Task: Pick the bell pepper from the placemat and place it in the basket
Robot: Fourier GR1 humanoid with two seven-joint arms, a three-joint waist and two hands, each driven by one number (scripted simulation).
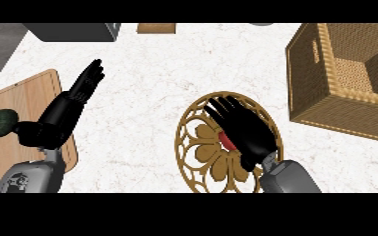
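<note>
Right hand (244, 127) over the round gold placemat (198, 150), fingers extended and spread, lying across the red bell pepper (227, 141); only a sliver of pepper shows at the palm, still on the mat. Basket (325, 80) well apart. Left hand (81, 87) open, resting by the wooden board (29, 100)

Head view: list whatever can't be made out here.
- Red bell pepper: only a sliver shows under the right hand, on the round golden openwork placemat.
- Woven wicker basket: cut off by the right edge.
- Dark green object: cut off by the left edge.
</note>
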